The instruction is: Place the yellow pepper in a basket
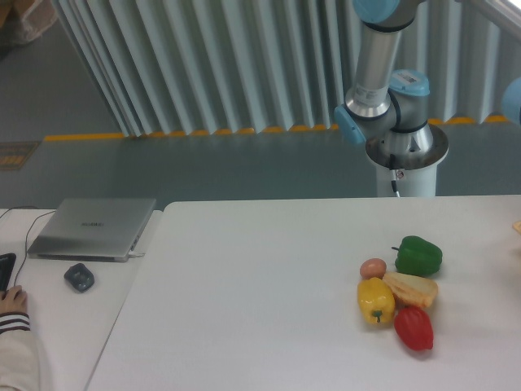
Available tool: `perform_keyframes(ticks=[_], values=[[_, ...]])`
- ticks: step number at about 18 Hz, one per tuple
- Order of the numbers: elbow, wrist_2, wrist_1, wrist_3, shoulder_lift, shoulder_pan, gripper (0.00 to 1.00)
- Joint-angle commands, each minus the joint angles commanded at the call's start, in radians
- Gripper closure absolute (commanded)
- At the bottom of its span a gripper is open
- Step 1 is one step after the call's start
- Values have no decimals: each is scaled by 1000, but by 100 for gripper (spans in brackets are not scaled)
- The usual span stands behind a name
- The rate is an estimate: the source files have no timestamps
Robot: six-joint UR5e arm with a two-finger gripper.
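Fixed camera, single view. White rectangular surface [260, 293] fills the lower frame; its back edge runs level just below the robot's base, its left edge slants down toward the bottom of the frame, and its right side is cut by the frame border. Wide bare stretch of white from the left edge across to the produce cluster; a narrower bare strip lies between the cluster and the right border.

Cluster sits right of centre, toward the near side. Small glossy bright-yellow bell pepper [375, 300] lies on the surface at the cluster's left, green stem pointing toward the camera. Small brown egg [373, 268] is just behind it, touching or nearly so. Pale yellow-tan wedge-shaped item [410, 289] lies against the yellow pepper's right side. Glossy green bell pepper [418, 256] sits behind the wedge. Glossy red bell pepper [414, 327] lies just in front of the wedge, close to the yellow pepper's lower right.

A second, lower white desk [49, 326] adjoins the left edge; on it a closed silver laptop [92, 228], a dark computer mouse [79, 277], and a person's hand with striped cuff [14, 303] at the frame's left border.

Silver and light-blue robot arm [383, 98] rises from a white pedestal behind the back edge and leaves the frame at the top. The tool is out of frame: its opening cannot be told, and it does not touch the yellow pepper. No basket is visible.
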Motion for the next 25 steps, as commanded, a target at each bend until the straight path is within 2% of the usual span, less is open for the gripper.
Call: perform_keyframes(ticks=[5, 8, 10, 11, 14, 15, 17, 21, 25], values=[[2, -1, -4, -38, 9, -3, 0], [40, 2, -12, -251, 9, -31, 0], [37, -9, -14, -271, 14, -63, 0], [40, -21, -6, -290, 17, -67, 0], [35, -158, -3, -391, 17, -67, 0], [28, -94, -6, -432, 35, -102, 0], [11, -98, -6, -475, 47, -117, 0], [6, -89, -6, -702, 51, -153, 0], [-11, -72, -15, -718, 60, -179, 0]])
